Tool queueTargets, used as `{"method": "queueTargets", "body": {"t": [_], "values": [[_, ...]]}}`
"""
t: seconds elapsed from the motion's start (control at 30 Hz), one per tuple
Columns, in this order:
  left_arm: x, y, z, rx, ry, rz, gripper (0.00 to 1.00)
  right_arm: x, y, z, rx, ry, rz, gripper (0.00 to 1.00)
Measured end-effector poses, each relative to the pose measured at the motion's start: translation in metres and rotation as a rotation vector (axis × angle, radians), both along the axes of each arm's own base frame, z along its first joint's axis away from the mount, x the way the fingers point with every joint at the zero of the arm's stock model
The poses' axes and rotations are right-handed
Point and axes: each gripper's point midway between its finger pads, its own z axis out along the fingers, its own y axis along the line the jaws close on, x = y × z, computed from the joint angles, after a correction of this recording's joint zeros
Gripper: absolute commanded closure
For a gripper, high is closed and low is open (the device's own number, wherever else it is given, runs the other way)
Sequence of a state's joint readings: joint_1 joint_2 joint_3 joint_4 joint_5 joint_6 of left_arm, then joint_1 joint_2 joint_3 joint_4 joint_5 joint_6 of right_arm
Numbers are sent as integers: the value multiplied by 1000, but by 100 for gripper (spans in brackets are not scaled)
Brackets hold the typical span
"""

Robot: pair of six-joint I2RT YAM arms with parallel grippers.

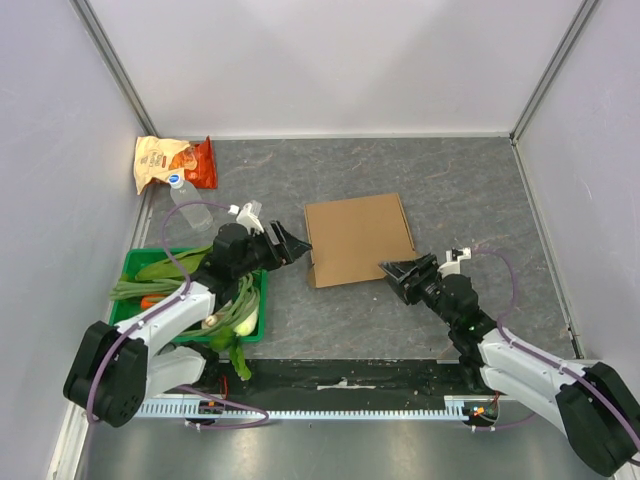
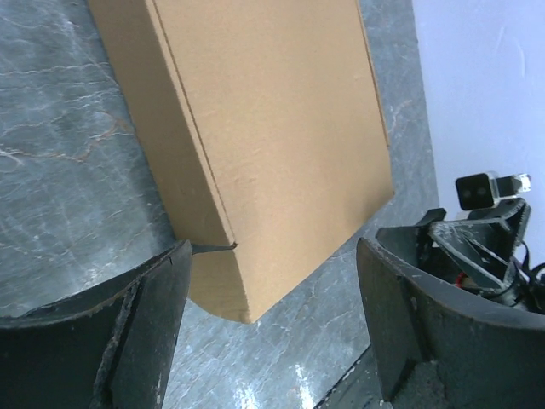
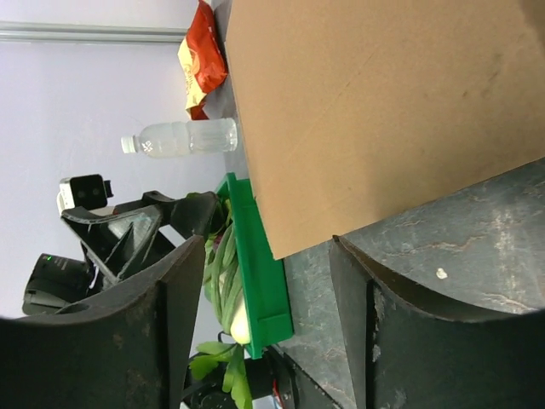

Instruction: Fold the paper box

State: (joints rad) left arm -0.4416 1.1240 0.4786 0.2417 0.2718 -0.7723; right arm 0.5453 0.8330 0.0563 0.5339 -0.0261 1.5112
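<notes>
1. One box [image 1: 358,238] lay closed and flat in the middle of the table [image 1: 450,190]; the folding looked done or nearly done.
2. Two grippers, the left gripper [image 1: 293,243] and the right gripper [image 1: 398,272], were spread and empty, just beside its opposite edges.
3. One crate [image 1: 135,262], one bottle [image 1: 190,208] and two bags [image 1: 170,163] were at the left.
</notes>
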Motion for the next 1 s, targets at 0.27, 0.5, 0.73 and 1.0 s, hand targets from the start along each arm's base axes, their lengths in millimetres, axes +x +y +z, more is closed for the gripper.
{"method": "queueTargets", "body": {"t": [0.27, 0.5, 0.73, 1.0], "values": [[-6, -10, -9, -57, 43, -40, 16, 7, 0, -26, -35, 69, -29, 38], [-8, -11, -9, -75, 49, -44, 16, 3, 8, -46, -47, 130, -11, 40], [-6, -13, -6, -86, 37, -42, 18, 14, 5, -39, -32, 93, -66, 55], [-10, -11, -15, -115, 52, -28, 19, 27, 4, -40, 22, 90, -128, 92]]}}
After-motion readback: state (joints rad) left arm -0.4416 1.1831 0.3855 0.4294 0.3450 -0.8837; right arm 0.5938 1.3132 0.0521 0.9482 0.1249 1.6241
